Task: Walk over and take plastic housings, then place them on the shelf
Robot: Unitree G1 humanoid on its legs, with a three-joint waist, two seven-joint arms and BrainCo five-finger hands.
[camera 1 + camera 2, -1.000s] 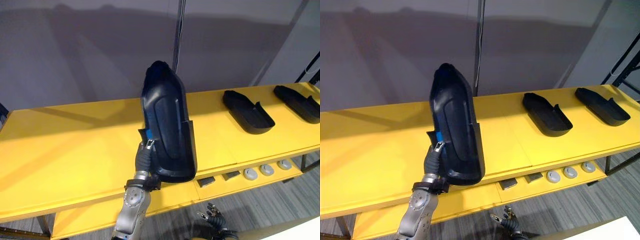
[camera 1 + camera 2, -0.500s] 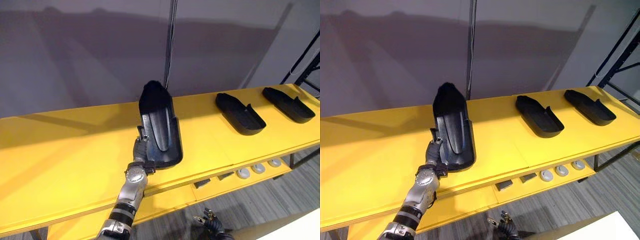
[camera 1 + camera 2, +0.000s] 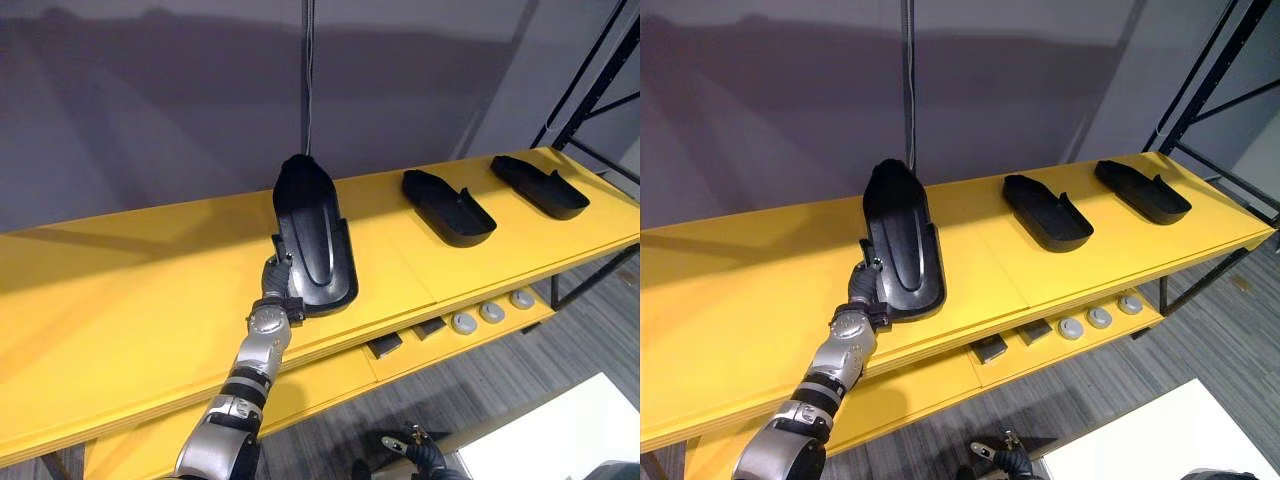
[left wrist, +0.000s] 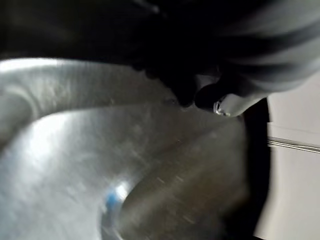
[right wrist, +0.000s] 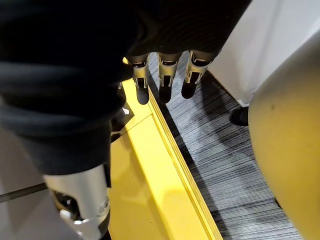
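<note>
Two black moulded plastic housings lie on the top board of the long yellow shelf [image 3: 120, 300], and another is held over it. The centre housing [image 3: 315, 240] is mid-frame, with a second housing [image 3: 448, 207] and a third housing [image 3: 540, 186] apart from it toward the upper right. The left hand [image 3: 272, 290] clasps the centre housing's near left edge, fingers curled onto it. The right hand [image 5: 165, 70] hangs at the bottom edge, fingers straight and empty. On the lower board, right of centre, lie three round grey discs [image 3: 491, 312] and two dark blocks [image 3: 385, 344]
</note>
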